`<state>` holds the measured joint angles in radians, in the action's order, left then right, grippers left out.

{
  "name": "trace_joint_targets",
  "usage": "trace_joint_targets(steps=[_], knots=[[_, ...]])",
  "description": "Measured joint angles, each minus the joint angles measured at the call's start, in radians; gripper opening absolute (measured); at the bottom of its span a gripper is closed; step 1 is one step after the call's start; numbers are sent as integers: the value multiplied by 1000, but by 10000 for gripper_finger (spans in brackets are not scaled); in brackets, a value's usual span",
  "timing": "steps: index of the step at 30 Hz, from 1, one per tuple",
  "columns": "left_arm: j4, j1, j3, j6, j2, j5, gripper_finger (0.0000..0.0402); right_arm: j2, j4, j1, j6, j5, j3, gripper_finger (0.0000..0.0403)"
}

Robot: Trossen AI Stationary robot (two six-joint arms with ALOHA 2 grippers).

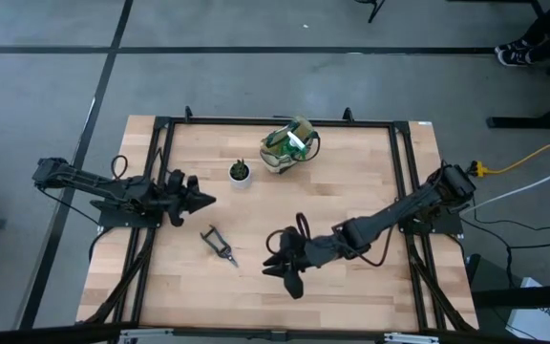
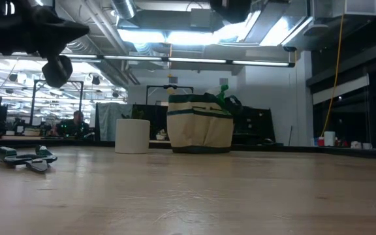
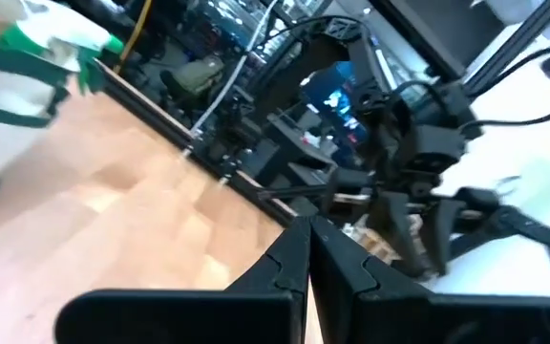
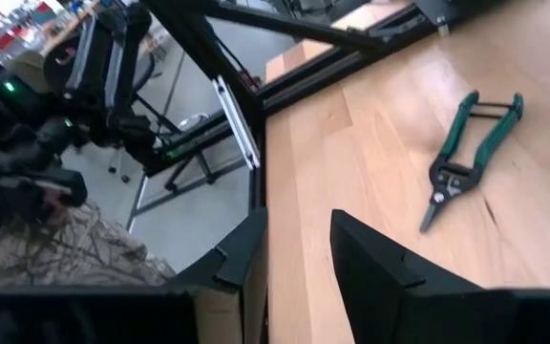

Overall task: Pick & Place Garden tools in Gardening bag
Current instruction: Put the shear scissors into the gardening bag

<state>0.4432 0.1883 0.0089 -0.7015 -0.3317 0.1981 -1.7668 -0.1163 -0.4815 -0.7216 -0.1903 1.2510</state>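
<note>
Tool positions are read from the left of the high view: the left tool [image 1: 201,201] is held well above the surface [image 1: 370,201] at about nine o'clock from its centre, its fingers [image 3: 294,263] seen pressed together in its own wrist view and pinching nothing, so it is judged to be free to grip the shears. Just beyond its tip, toward five o'clock, the pruning shears [image 1: 219,245] are left flat on the wood, apparently the one tool not yet bagged. A small potted plant [image 1: 241,173] is set near the middle of the far half and is no part of the task. At about six o'clock from the centre, the right tool [image 1: 280,260] is held with its fingers spread and empty, pointed toward the shears at its nine o'clock. At twelve o'clock, near the far edge, the gardening bag [image 1: 287,145] is stood upright with green items showing at its mouth, kept open upward so tools can be dropped in.
</note>
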Motion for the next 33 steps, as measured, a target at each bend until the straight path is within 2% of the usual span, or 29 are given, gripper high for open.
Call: trace_joint_targets(steps=[3,5,10,16,21,26,33], knots=[[9,0,2,-10,0,-38,4,0,32,-5,1,0,0,117],[-6,0,10,22,-2,-105,4,0,54,-6,2,0,0,117],[-172,0,80,112,-45,-259,4,0,71,-5,-20,-1,0,117],[-463,0,217,390,-142,-269,12,0,69,-5,-24,-11,0,117],[-579,7,305,588,-237,-270,17,0,68,-5,-51,-113,0,117],[-584,42,319,622,-324,-270,17,0,68,-5,-53,-166,0,117],[-623,111,319,627,-450,-269,18,0,111,-7,-39,-149,0,117]])
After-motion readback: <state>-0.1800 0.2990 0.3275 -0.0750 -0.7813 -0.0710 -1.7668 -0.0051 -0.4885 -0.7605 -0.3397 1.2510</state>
